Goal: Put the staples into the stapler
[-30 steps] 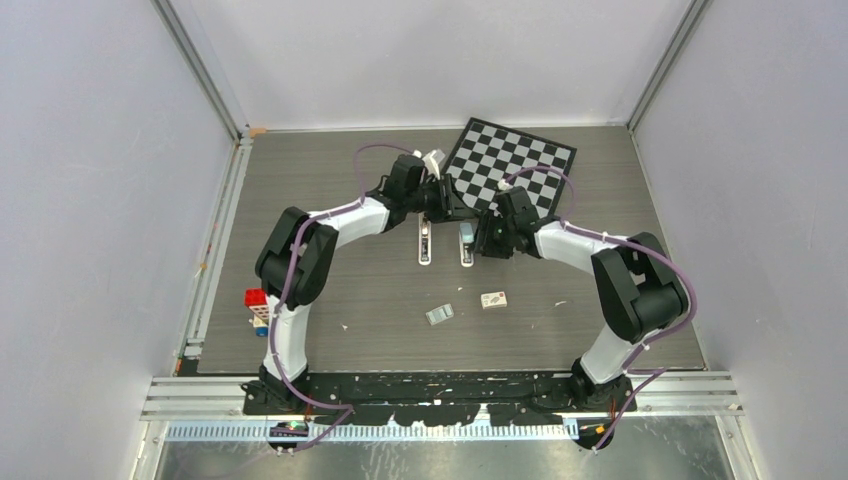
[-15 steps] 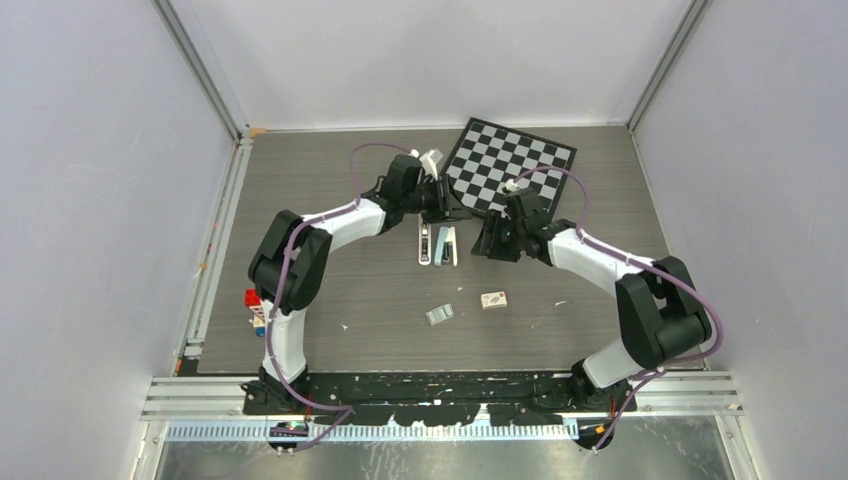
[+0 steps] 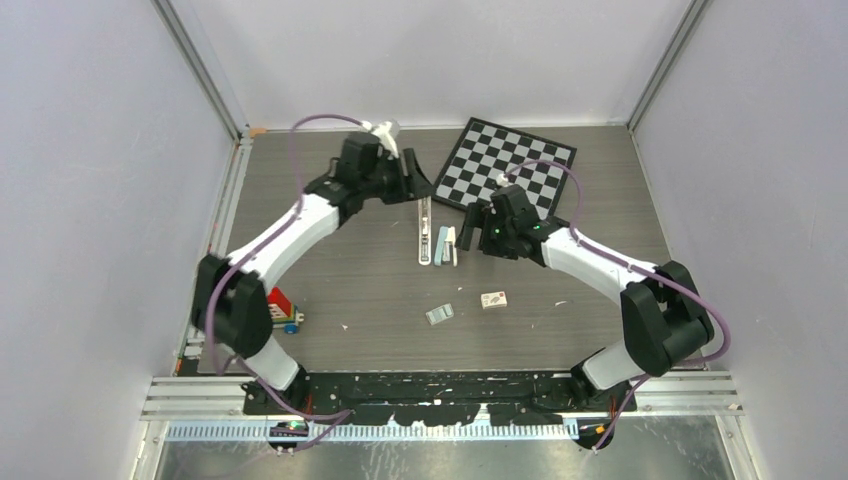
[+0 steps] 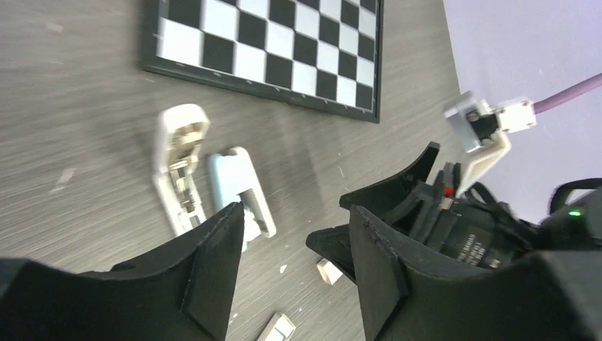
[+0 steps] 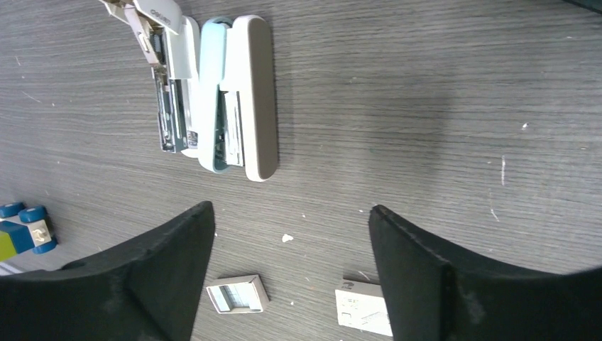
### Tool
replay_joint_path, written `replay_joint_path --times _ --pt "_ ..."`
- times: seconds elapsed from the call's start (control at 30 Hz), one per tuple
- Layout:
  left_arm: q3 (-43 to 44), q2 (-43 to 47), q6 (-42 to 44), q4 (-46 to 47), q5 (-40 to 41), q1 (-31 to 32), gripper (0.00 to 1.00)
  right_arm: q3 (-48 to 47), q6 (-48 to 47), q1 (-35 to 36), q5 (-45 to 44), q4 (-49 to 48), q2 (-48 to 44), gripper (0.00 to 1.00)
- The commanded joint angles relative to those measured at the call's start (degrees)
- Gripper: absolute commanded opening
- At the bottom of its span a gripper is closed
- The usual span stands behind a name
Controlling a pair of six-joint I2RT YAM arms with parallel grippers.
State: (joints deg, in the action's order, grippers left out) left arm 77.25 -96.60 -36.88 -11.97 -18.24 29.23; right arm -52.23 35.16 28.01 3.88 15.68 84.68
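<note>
The white stapler (image 3: 437, 243) lies opened flat mid-table, beside a second, pale blue and white stapler. The staples sit nearer the arms' bases as a small open tray with a silvery block (image 3: 439, 314) (image 5: 236, 294) and a tiny white box (image 3: 493, 299) (image 5: 360, 307). My left gripper (image 3: 414, 182) (image 4: 294, 238) hovers off the white stapler's far end, open and empty. My right gripper (image 3: 470, 236) (image 5: 291, 208) stands wide open just right of the staplers, above bare table, with the tray and box showing below its fingers.
A chessboard (image 3: 512, 168) (image 4: 270, 42) lies at the back right, close behind both grippers. A red toy brick on a small wheeled toy (image 3: 281, 309) (image 5: 21, 231) sits by the left arm's lower link. Small white scraps dot the table.
Both grippers let go of the staplers and opened. The two staplers now lie side by side. The left arm drew back to the far left; the right gripper widened.
</note>
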Motion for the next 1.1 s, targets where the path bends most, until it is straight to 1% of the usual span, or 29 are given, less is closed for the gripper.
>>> replay_joint_path --times 0.0,0.13,0.23,0.3,0.33,0.37,0.4,0.57,0.73,0.83,0.93,1.07 --pt "-2.8 13.3 6.3 -10.6 6.5 -3.6 0.6 -6.4 0.2 5.5 -9.0 1.2 2.9 0.99" --pt "-6.7 22.8 11.4 -17.9 9.8 -4.5 0.69 -10.1 -0.6 10.3 -15.1 3.1 6.7 1.0" --pt "-10.3 29.6 14.4 -20.7 12.4 -4.5 0.76 -13.4 -1.7 13.1 -18.7 5.2 10.4 1.0" --pt "-12.8 34.0 15.5 -21.5 13.5 -4.5 0.83 -14.8 -1.8 14.0 -19.5 6.2 12.7 1.0" --pt "-13.9 35.7 15.9 -21.7 13.8 -4.5 0.91 -15.1 -1.7 14.3 -19.7 6.1 13.6 1.0" --pt "-15.0 37.2 16.1 -21.9 14.2 -4.5 0.96 -15.3 -1.5 14.6 -19.8 5.9 14.2 1.0" --pt "-16.0 38.4 16.5 -22.0 14.5 -4.5 0.99 -15.5 -1.3 14.8 -20.0 5.7 14.8 1.0" --pt "-19.2 42.4 19.2 -22.6 16.7 -4.5 1.0 -16.8 -2.2 15.5 -19.8 5.2 18.4 0.99" --pt "-22.1 43.9 22.2 -22.0 17.8 -4.5 1.0 -18.6 -3.0 16.5 -21.1 6.2 21.7 0.95" --pt "-21.5 43.7 22.3 -22.6 17.6 -4.5 1.0 -19.4 -3.4 17.3 -21.8 6.6 23.2 0.92" --pt "-21.7 44.2 22.6 -22.4 17.8 -4.5 1.0 -19.8 -4.3 17.9 -23.3 6.8 24.0 0.86" --pt "-22.3 45.2 23.1 -22.2 17.7 -4.5 1.0 -20.1 -5.5 18.3 -25.2 7.6 24.5 0.74"
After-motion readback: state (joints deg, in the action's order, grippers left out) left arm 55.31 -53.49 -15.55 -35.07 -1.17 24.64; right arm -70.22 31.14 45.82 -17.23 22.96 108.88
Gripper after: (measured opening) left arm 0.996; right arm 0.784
